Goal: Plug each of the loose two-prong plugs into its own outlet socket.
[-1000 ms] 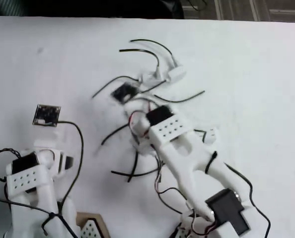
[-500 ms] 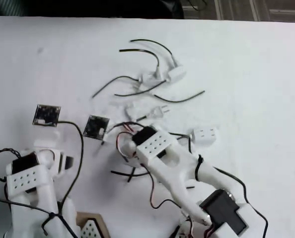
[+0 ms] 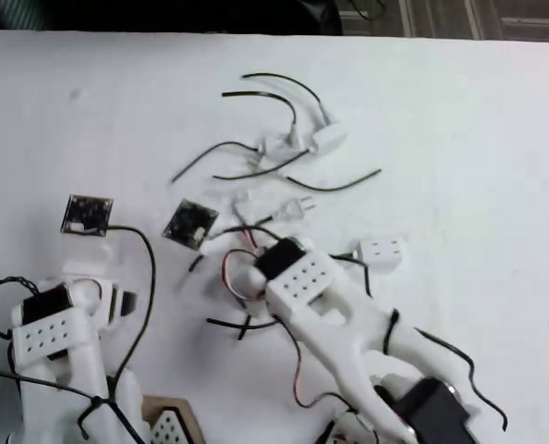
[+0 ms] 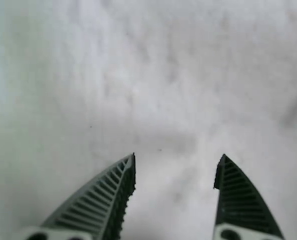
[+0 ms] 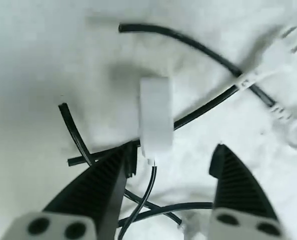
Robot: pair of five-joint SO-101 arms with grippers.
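White two-prong plug [image 3: 299, 207], right pincer [image 5: 175, 151] spread

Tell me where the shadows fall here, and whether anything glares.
High view: the table is evenly bright, no glare spots, shadows faint. Left wrist view: a soft grey band lies on the table ahead of the left gripper. Right wrist view: a soft shadow sits beside the white piece near the right gripper.
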